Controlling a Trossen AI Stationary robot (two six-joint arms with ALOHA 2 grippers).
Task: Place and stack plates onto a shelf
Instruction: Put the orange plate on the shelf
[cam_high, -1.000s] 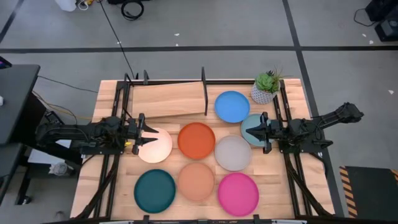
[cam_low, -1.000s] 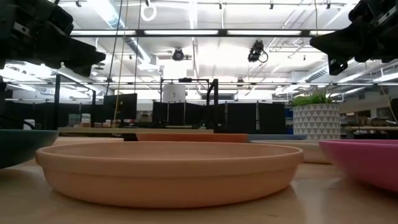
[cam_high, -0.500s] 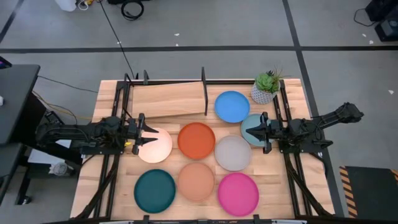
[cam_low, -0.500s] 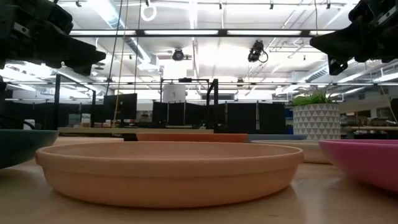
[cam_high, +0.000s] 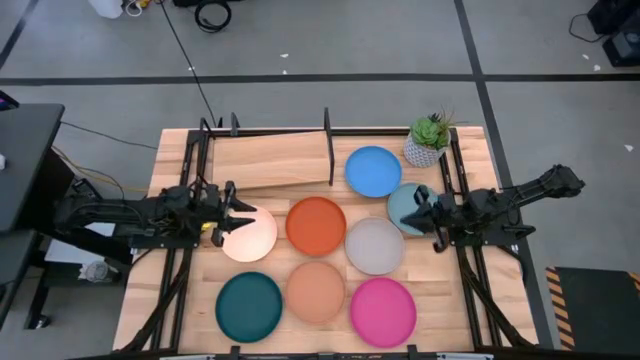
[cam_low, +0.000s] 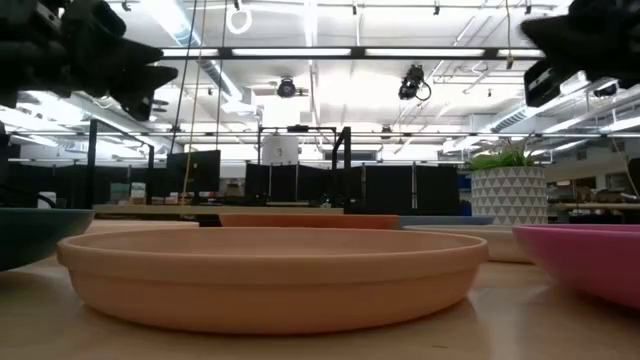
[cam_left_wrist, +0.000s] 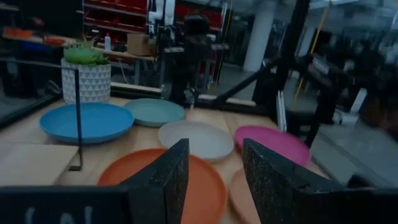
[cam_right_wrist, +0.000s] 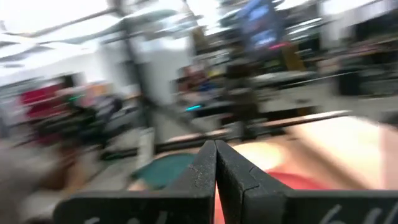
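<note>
Eight round plates lie flat on the wooden surface (cam_high: 175, 300), none of them on the shelf (cam_high: 270, 160) yet. The shelf sits in the upper left part of the high view, and its board is bare.

The blue plate (cam_high: 373, 171) is in the upper middle, close to the shelf. The pale blue plate (cam_high: 402, 207) is just below it, to the right. The orange plate (cam_high: 316, 226), the grey plate (cam_high: 375, 245) and the cream plate (cam_high: 252, 235) make the middle row. The teal plate (cam_high: 249, 306), the tan plate (cam_high: 315, 292) and the magenta plate (cam_high: 383, 311) make the bottom row.

The plates look stiff, light and not shiny, so they should not slip much. Each has a low rim that stands up a little. That rim looks like the best place to pinch, since the flat middle gives nothing to grab.

The left gripper (cam_high: 236, 211) hovers at the left edge of the cream plate, its fingers (cam_left_wrist: 163, 180) apart with nothing between them. The right gripper (cam_high: 418, 210) is over the pale blue plate, its fingers (cam_right_wrist: 200, 171) pressed together and empty.

A potted plant (cam_high: 430, 139) stands in the upper right, near the blue plate.
</note>
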